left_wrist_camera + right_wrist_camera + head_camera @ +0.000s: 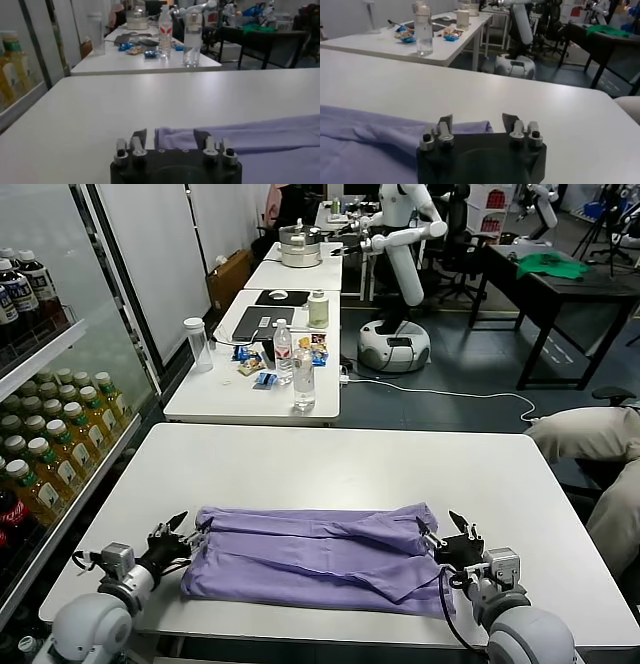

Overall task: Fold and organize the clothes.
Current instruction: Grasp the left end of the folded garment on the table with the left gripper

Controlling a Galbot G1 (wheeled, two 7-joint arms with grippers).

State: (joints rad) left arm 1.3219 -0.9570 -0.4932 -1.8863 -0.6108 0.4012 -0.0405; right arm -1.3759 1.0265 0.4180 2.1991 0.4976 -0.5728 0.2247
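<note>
The lavender T-shirt (315,554) lies folded into a long band across the near part of the white table (340,459). My left gripper (180,534) is open at the shirt's left end, low over the table, with the shirt's corner (172,135) between its fingers. My right gripper (452,536) is open at the shirt's right end, with the shirt's edge (470,127) reaching between its fingers. Neither gripper holds the cloth.
A second table (255,379) behind holds water bottles (303,374), a clear cup (198,344) and snacks. A drinks shelf (45,454) stands at the left. A white robot (400,274) and a dark table with green cloth (550,266) stand farther back. A person's legs (600,454) are at the right.
</note>
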